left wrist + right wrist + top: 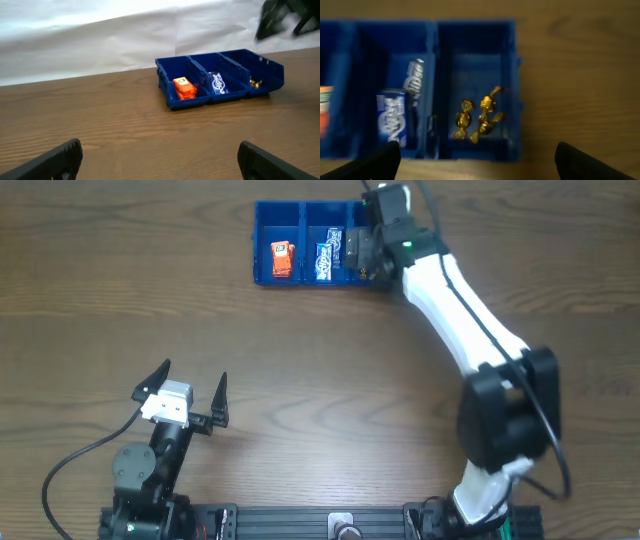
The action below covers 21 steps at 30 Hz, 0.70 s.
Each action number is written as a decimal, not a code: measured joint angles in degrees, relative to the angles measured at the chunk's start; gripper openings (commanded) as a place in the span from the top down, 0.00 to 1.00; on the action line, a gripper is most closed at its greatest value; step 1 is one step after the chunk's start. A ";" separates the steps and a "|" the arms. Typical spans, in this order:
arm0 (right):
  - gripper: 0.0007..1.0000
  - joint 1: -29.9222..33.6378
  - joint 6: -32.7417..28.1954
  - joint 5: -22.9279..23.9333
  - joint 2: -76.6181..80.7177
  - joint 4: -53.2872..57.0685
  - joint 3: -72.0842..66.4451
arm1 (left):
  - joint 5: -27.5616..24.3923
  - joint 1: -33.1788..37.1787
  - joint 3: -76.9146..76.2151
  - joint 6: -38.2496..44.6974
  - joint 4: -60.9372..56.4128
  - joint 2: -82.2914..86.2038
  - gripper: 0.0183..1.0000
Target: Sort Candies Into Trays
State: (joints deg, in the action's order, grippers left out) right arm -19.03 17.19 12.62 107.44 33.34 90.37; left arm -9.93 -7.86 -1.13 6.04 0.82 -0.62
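The right tool [477,162], released and empty above the gold candies [477,120] in the blue tray's [514,75] end compartment, would best have risen straight up, clear of its walls.

Right end effector [477,155] above tray [258,245] right compartment; left, middle compartments unobstructed overhead.
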 measured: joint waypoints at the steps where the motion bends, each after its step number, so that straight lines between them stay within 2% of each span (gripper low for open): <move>1: 0.00 0.13 -0.31 0.00 -2.01 1.22 0.02 | 0.00 0.00 0.00 0.00 0.00 0.00 0.01; 5: 0.00 2.34 -2.23 0.00 -11.47 6.16 0.35 | 0.00 0.00 0.00 0.00 0.00 0.00 0.00; 11: 0.00 8.70 -4.07 0.26 -21.81 6.78 -3.10 | 0.00 0.00 0.00 0.00 0.00 0.00 0.00; 16: 0.00 13.51 -5.68 0.31 -29.88 6.19 -11.28 | 0.00 0.00 0.00 0.02 0.00 0.00 0.00; 21: 0.00 14.75 -6.97 0.61 -40.15 3.48 -21.18 | 0.00 0.00 0.00 0.02 0.00 0.00 0.00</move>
State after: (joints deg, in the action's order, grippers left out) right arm -4.27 10.22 13.23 67.29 36.82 69.19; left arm -9.93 -7.86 -1.13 6.07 0.82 -0.62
